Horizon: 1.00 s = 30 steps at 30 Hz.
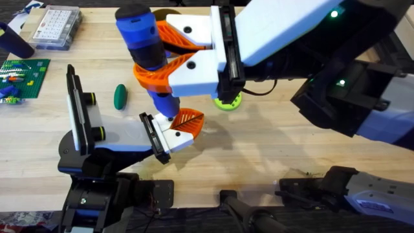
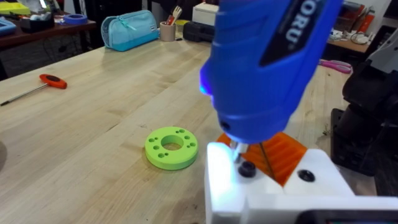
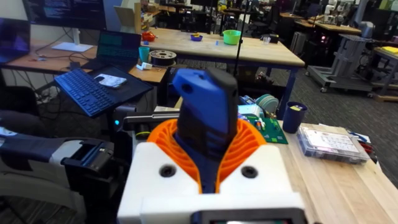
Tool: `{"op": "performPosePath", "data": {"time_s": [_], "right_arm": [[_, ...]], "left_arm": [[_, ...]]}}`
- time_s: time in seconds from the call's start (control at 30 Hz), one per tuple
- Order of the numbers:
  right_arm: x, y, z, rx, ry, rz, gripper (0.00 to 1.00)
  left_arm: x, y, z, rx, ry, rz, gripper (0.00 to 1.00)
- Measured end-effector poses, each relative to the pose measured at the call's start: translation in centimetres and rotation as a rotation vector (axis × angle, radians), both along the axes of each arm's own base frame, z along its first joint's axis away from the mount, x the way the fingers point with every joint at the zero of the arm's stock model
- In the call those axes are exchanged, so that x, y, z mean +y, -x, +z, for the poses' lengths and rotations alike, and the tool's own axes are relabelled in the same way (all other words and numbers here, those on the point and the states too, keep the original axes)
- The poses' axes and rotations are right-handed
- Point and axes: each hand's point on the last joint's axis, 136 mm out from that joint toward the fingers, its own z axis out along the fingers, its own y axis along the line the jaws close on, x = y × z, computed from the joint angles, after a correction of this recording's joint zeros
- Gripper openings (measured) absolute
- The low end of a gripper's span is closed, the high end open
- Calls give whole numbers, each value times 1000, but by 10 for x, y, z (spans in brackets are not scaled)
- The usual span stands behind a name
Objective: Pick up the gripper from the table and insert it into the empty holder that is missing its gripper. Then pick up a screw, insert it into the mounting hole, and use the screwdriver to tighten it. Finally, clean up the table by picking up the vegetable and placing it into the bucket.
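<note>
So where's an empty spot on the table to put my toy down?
Bare table lies right of the lime disc, and between the vegetable and the Lego board. It's crowded mid-table: the right tool holds the screwdriver over the holder.

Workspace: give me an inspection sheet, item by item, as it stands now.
Surface: wooden table, light planks.
Job's things: screwdriver upright, tip at the holder; orange gripper seated in the holder; vegetable lying on the table.
Clutter: lime-green disc; clear parts box; green brick plate.
Grippers: right gripper shut on the screwdriver; left gripper: shut.
Cables: black cable beside the disc.
Surroundings: desks, laptop.
</note>
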Motion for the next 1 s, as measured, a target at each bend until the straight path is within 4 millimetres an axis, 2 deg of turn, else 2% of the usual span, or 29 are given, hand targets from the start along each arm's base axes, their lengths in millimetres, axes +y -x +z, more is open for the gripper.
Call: {"op": "performPosePath", "data": {"time_s": [0.6, 1.0], "right_arm": [[0, -1, -3, 10, 9, -4, 92], [-1, 0, 13, 3, -64, 6, 91]], "left_arm": [[0, 0, -1, 11, 3, 0, 10], [0, 0, -1, 10, 3, 0, 10]]}}
